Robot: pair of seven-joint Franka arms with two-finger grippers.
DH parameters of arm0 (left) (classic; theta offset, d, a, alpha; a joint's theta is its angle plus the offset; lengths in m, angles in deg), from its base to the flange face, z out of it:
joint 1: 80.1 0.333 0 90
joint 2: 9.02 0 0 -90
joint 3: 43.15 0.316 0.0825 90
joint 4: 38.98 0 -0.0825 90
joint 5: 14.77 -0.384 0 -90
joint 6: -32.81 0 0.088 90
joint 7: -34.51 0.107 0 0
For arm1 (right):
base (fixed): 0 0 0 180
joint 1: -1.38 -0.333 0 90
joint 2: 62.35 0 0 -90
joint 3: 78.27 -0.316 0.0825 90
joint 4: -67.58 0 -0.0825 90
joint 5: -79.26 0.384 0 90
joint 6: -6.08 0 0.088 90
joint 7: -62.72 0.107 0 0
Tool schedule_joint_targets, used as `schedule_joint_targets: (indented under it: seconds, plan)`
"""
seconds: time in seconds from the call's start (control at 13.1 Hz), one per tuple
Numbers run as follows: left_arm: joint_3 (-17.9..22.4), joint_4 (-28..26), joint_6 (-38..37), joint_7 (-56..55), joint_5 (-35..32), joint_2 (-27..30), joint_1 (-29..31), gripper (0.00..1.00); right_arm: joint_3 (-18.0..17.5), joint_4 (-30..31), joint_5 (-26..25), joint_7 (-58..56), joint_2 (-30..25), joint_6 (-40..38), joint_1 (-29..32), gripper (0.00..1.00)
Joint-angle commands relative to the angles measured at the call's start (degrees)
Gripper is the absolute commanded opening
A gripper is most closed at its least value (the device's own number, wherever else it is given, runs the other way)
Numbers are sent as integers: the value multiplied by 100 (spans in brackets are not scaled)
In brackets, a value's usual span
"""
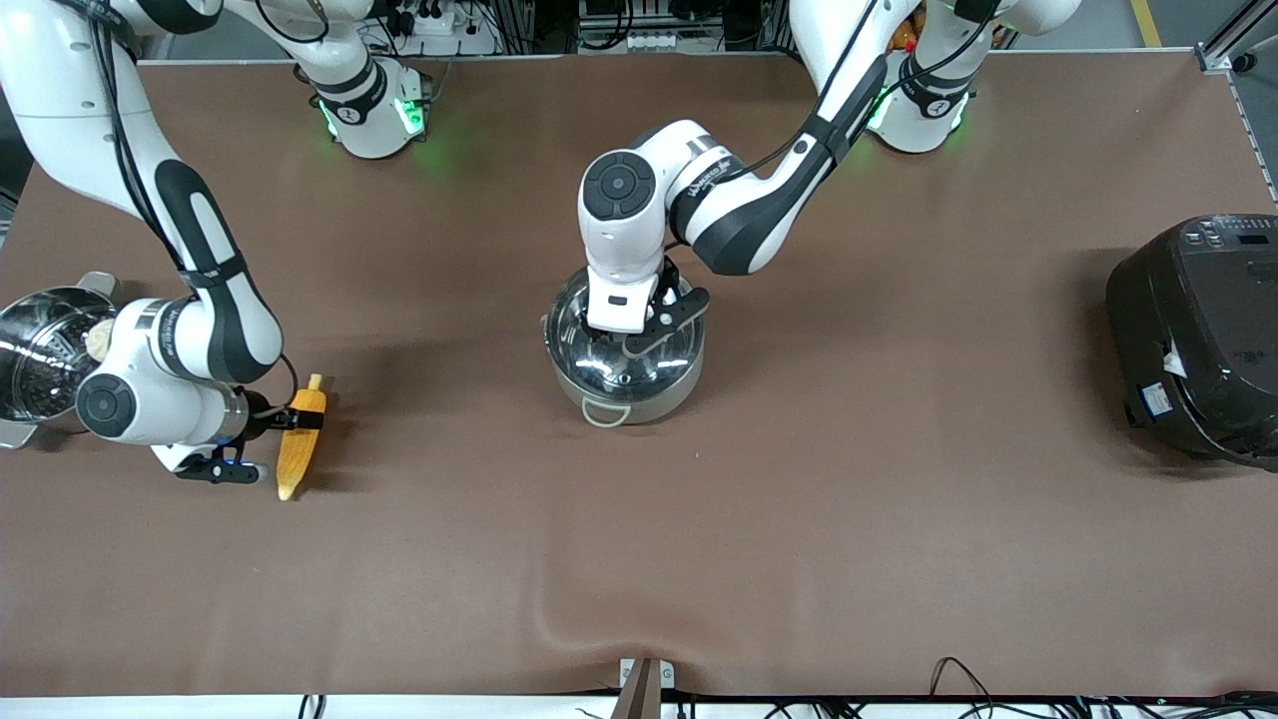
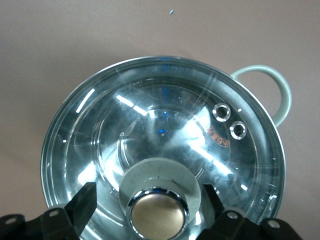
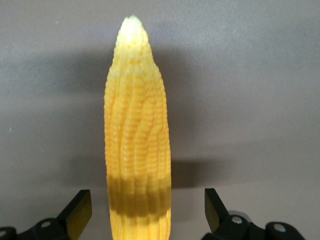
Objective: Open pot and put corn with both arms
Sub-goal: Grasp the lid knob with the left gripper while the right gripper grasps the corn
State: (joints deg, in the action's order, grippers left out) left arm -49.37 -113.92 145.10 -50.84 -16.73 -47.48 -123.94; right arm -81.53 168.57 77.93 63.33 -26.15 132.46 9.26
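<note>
1 corn cob lies on the brown table toward the right arm's end, the right gripper open around it, fingers clear of its sides. At mid-table, 1 steel pot, lid on; the left gripper open, straddling the knob without touching

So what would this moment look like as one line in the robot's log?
left gripper: open around lid knob | pot: lid on | right gripper: open astride corn | corn: on table
</note>
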Motion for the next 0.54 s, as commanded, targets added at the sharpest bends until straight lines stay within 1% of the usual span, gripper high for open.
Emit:
schedule_joint_targets:
  seconds: [0.0, 0.08, 0.15, 0.23, 0.31, 0.38, 0.46]
  plan:
    - [52, 164, 38, -200, -120, -92, -89, 76, -34, -141, -130, 79, 185, 105, -32, 100]
    - [52, 155, 38, -244, -120, -92, -98, 65, -25, -132, -130, 96, 203, 158, -93, 100]
    - [52, 155, 38, -253, -120, -92, -98, 54, -25, -132, -139, 97, 203, 159, -102, 39]
    - [52, 138, 38, -253, -120, -92, -98, 42, -34, -132, -139, 97, 212, 159, -94, 6]
    - [52, 138, 38, -253, -129, -109, -98, 36, -25, -132, -147, 105, 221, 159, -94, 0]
    - [52, 138, 38, -253, -129, -127, -98, 28, -25, -132, -139, 105, 221, 159, -94, 0]
    - [52, 129, 38, -253, -129, -118, -98, 11, -25, -124, -139, 114, 221, 159, -120, 0]
